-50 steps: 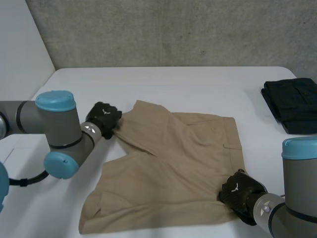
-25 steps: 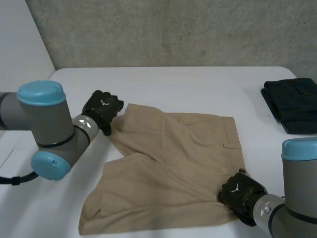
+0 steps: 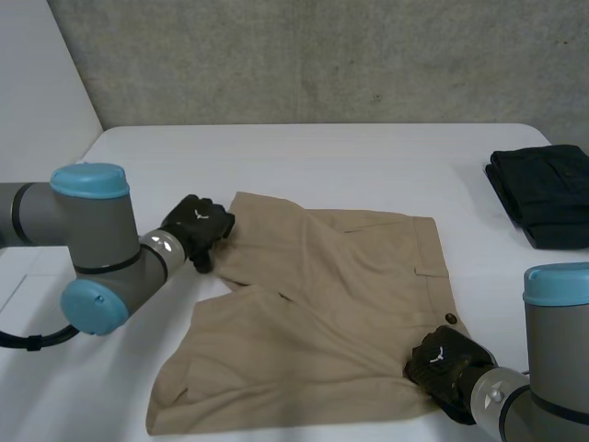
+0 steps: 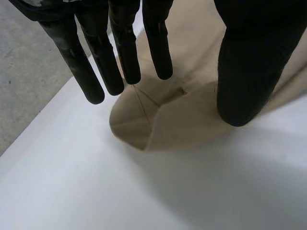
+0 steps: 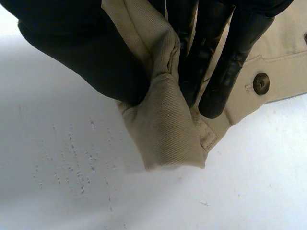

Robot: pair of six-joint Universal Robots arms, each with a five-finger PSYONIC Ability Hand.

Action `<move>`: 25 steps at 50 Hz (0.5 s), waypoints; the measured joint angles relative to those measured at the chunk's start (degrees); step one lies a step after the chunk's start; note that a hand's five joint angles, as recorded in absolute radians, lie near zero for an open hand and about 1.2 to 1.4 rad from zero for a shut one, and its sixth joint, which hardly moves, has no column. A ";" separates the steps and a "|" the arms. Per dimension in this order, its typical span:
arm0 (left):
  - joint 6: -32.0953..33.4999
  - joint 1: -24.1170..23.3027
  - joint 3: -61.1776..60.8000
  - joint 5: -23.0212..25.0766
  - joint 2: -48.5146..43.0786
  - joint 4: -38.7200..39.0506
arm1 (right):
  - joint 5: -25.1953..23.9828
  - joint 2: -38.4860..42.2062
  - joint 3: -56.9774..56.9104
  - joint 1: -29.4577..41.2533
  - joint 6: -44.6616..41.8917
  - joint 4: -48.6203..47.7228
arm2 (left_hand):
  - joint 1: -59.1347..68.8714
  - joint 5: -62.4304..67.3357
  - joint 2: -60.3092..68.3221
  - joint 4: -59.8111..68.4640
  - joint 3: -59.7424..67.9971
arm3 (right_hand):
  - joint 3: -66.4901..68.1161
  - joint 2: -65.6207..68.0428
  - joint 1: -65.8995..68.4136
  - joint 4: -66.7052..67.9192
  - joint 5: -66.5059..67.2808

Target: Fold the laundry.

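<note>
Right hand (image 3: 448, 361) fingers pinch tan shorts (image 3: 322, 304) corner; left hand (image 3: 198, 226) fingers straight, spread, over far edge.

1 shorts (image 3: 340, 295), 1 black garment (image 3: 548, 193), 1 table (image 3: 368, 166), 2 hands, left hand (image 3: 198, 228), right hand (image 3: 444, 361)

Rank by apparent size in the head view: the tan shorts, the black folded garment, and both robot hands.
1. tan shorts
2. black folded garment
3. left robot hand and right robot hand: they look about alike, and the right is nearer the camera, so they are left unranked.
</note>
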 measured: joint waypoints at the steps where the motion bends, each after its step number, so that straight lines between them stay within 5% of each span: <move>1: 1.28 0.00 -0.81 -0.23 0.43 -0.14 | 0.00 -0.01 -0.02 0.01 0.00 0.00 | -1.32 -1.89 -1.54 -1.56 -1.54 | 0.00 0.00 0.00 0.00 0.00; 16: 7.45 0.51 -1.73 -1.40 -0.42 0.02 | 0.01 0.03 0.18 0.00 0.03 -0.05 | 5.94 5.19 5.26 5.33 5.07 | 0.00 0.00 0.00 0.00 0.02; 17: 7.34 0.52 -1.60 -1.55 -0.54 0.07 | 0.03 0.03 0.19 -0.02 0.03 -0.05 | 27.32 25.78 25.86 26.06 25.40 | 0.00 0.00 0.00 0.00 0.03; 18: 7.27 0.51 -1.55 -1.68 -0.59 0.10 | 0.04 0.03 0.20 -0.02 0.03 -0.05 | 30.39 29.46 29.95 29.76 28.93 | 0.00 0.00 0.00 0.00 0.03; 25: 6.33 0.90 -1.93 -5.72 0.28 1.46 | 0.12 -0.01 0.19 -0.05 0.03 -0.03 | 31.38 32.35 34.14 34.57 33.31 | 0.00 0.00 0.00 0.00 0.08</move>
